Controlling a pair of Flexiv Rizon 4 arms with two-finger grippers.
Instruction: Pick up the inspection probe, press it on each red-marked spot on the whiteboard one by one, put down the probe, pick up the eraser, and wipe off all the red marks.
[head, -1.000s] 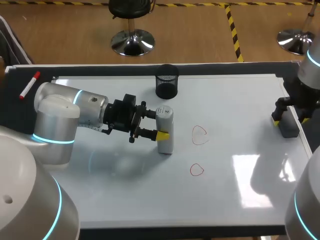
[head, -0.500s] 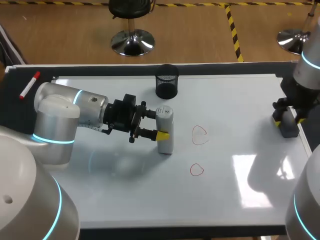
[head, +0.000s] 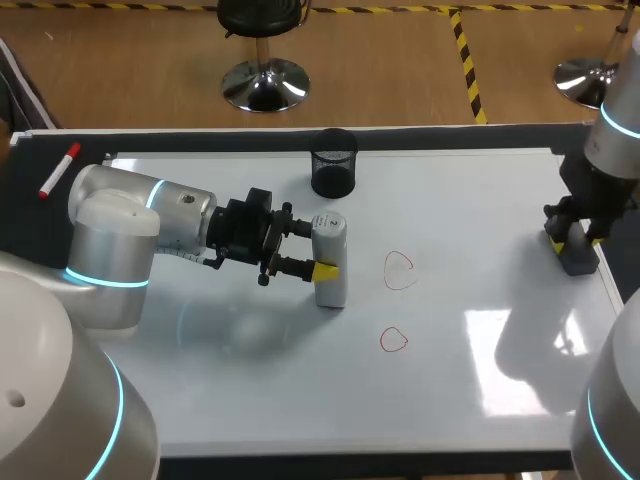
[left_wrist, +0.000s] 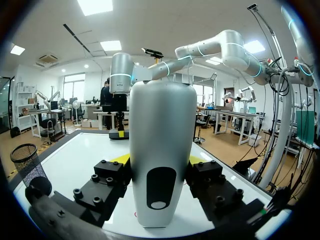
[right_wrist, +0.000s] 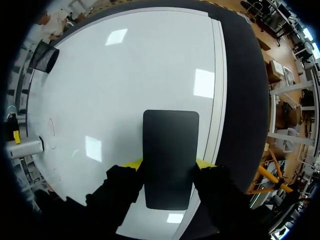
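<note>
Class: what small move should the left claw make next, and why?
Probably carry the tall white plastic probe in the left claw across onto the nearer red outline mark: it stands on the glossy whiteboard beside both marks, touching neither. The right claw grips the dark grey eraser.

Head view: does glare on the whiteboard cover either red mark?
No. Head view: bright reflections on the whiteboard sit right of the lower red mark, apart from it; the upper red mark is clear too. Right wrist view: several light patches on the whiteboard, none on the eraser.
</note>
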